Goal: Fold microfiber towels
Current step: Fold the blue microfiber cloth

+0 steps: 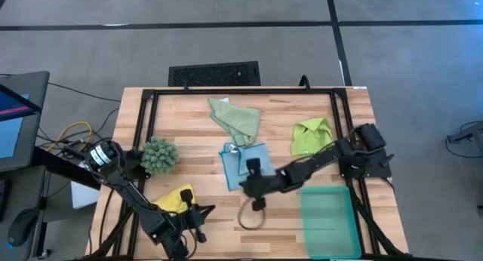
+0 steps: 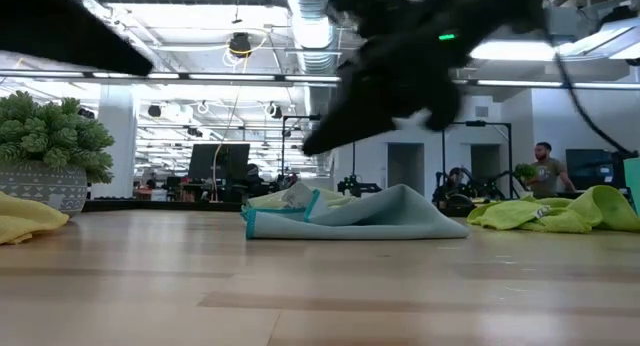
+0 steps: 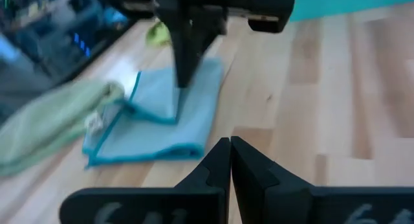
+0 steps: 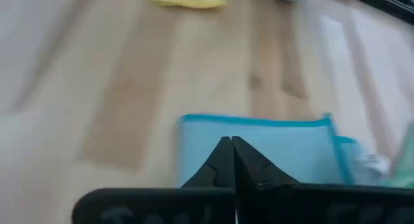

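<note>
The light blue towel [image 1: 243, 161] lies mid-table, partly folded over itself, with a raised fold [image 3: 169, 107]. My right gripper [image 1: 244, 184] hovers shut just above it, fingers [image 3: 184, 62] slanting down; the low view shows its tips [image 2: 312, 144] clear of the cloth [image 2: 370, 211]. My left gripper [image 3: 229, 145] is shut over bare wood near the table's front, beside the yellow towel [image 1: 175, 198]. The pale sage towel [image 1: 235, 118] lies crumpled at the far middle, touching the blue one. The lime towel [image 1: 311, 136] is bunched at the far right.
A dark-green fuzzy clump in a pot [image 1: 159, 155] stands at the left. A teal tray [image 1: 330, 219] sits at the near right corner. A black frame [image 1: 241, 90] borders the table. A cable loop [image 1: 251, 216] hangs under my right arm.
</note>
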You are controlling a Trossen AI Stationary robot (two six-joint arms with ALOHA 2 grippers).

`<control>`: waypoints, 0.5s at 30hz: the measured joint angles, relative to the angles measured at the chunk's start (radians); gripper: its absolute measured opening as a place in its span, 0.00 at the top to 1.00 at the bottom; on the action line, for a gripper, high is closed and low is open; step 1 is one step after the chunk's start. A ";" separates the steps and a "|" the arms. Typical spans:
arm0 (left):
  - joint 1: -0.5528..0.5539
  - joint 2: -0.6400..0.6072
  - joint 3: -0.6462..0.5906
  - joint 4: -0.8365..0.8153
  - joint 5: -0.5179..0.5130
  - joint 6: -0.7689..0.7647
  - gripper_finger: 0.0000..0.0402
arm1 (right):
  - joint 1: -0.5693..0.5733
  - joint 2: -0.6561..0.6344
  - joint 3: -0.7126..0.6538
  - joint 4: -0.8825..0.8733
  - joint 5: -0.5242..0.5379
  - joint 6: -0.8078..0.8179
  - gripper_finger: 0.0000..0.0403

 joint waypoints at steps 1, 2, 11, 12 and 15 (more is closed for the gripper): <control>-0.008 0.000 0.000 0.026 -0.009 0.035 0.99 | 0.017 -0.017 -0.033 0.022 -0.001 0.003 0.98; -0.013 0.000 0.000 0.047 -0.011 0.062 0.99 | 0.034 -0.037 -0.067 0.040 -0.001 0.011 0.98; 0.051 0.052 0.000 0.331 0.167 0.361 0.99 | 0.171 -0.176 -0.270 0.129 0.126 0.115 0.99; 0.067 0.070 0.000 0.389 0.198 0.418 0.99 | 0.170 -0.178 -0.271 0.136 0.126 0.117 0.98; 0.110 0.110 0.004 0.489 0.293 0.529 0.99 | 0.143 -0.160 -0.264 0.169 0.128 0.127 0.94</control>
